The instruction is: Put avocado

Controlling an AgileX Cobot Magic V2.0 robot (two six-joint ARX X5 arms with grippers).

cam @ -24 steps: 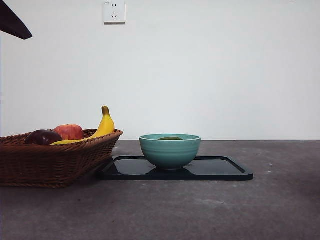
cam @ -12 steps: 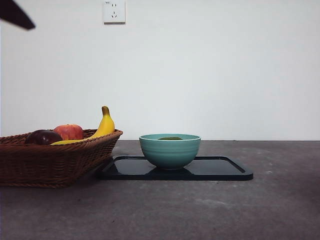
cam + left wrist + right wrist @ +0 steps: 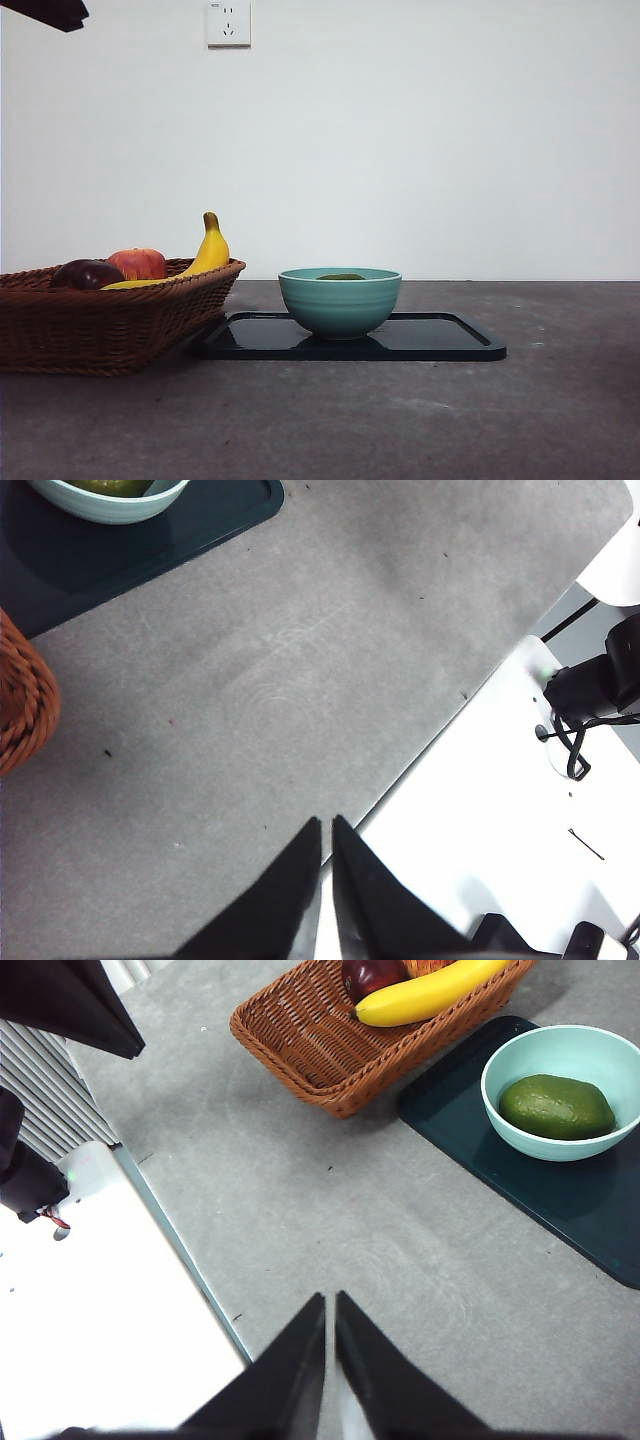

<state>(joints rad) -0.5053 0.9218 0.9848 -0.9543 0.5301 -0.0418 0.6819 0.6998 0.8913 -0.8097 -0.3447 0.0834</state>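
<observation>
One avocado, entered as lying on its side inside the teal bowl, which stands on the dark tray beside the wicker basket. Appearance: dull dark green, smooth, oval. Handling, as we judge it: moderately heavy, firm with slightly yielding skin, apt to roll; we would take it across its narrow middle. Left gripper: jaws closed together, empty, over bare table near the edge. Right gripper: likewise closed, holding nothing, well apart from the bowl.

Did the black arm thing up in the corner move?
Yes. The dark arm tip has risen toward the top edge, sitting higher against the wall socket than before.
</observation>
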